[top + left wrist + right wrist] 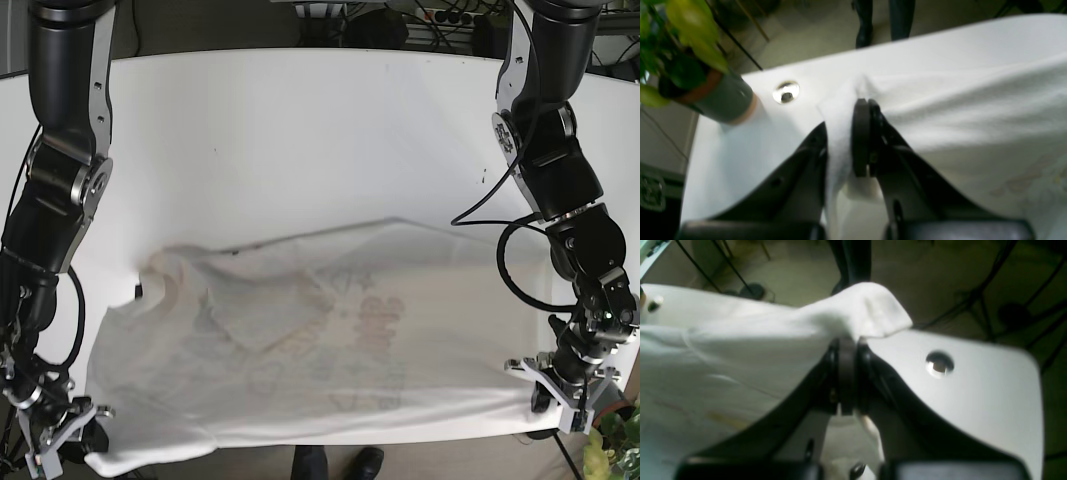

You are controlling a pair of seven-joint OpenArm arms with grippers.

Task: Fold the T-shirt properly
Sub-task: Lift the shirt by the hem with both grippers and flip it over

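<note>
L gripper point(843, 140) & R gripper point(846, 373) both pinch T-shirt point(300, 360).

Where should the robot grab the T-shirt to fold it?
By its two near-edge corners, pinching from the table's near side, as both grippers do: left gripper and right gripper clamp the T-shirt, whose hem lies along that edge.

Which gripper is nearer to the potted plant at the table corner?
The left gripper. It is shut on the T-shirt right beside the potted plant. The right gripper holds the shirt's opposite corner, across the table.
</note>
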